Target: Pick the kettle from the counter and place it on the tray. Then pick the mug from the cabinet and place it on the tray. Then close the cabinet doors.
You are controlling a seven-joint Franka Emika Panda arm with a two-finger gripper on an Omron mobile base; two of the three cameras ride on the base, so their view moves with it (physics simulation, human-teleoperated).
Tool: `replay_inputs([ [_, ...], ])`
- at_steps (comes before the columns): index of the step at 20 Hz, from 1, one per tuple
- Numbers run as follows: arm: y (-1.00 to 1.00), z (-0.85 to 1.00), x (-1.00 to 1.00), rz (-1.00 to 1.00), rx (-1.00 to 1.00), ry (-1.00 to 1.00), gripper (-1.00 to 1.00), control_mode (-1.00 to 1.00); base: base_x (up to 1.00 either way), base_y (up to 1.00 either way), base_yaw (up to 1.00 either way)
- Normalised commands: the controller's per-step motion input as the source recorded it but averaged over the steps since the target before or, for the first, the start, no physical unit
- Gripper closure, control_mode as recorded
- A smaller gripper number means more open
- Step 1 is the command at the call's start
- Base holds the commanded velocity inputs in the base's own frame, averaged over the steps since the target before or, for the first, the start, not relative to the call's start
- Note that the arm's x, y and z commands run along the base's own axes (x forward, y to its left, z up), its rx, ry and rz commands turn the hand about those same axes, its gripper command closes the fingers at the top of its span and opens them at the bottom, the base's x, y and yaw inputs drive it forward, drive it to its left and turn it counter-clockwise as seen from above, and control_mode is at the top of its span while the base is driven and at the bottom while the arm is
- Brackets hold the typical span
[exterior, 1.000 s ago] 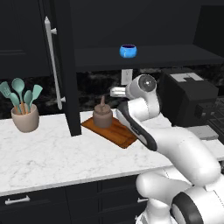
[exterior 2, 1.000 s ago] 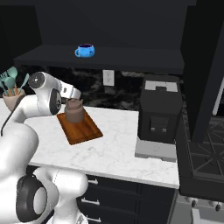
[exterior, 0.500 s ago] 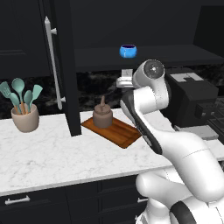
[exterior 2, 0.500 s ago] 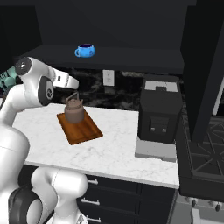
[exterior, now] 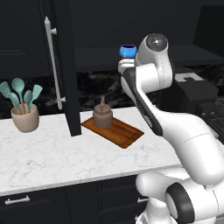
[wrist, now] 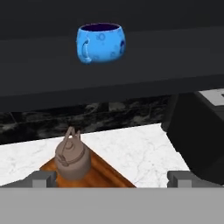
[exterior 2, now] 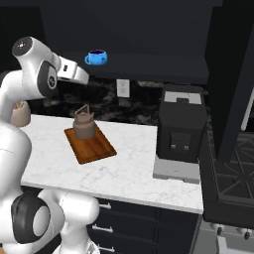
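Observation:
The brown-grey kettle [exterior: 103, 116] [exterior 2: 84, 124] [wrist: 72, 157] stands upright on the reddish-brown tray [exterior: 118, 131] [exterior 2: 94, 148] [wrist: 107, 173], which lies on the white marble counter [exterior: 48, 157]. The blue mug [wrist: 101, 42] [exterior 2: 96, 57] [exterior: 127, 50] sits on the dark cabinet's shelf [wrist: 144, 61], handle to the left in the hand view. My gripper [wrist: 111, 178] [exterior 2: 85, 78] [exterior: 122, 66] is open and empty, raised well above the kettle, a little below and in front of the mug. The left cabinet door [exterior: 65, 65] stands open.
A beige pot of teal utensils [exterior: 25, 117] stands left on the counter. A black coffee machine [exterior 2: 181, 131] [exterior: 192, 94] sits to the right, with a stove [exterior 2: 233, 163] beyond it. The open door's bar handle [exterior: 52, 65] projects over the counter.
The arm has risen from just above the kettle up to shelf height, toward the mug. The kettle stays on the tray. The jaws stay open.

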Motion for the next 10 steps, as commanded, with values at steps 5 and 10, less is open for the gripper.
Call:
replay_inputs([
  [5,0.0,0.45,0.05,0.0,0.0,-0.26,-1.0,-1.0,0.0,0.0,0.0],
  [10,0.0,0.22,0.24,-0.09,0.0,-0.23,-1.0,-1.0,0.0,0.0,0.0],
])
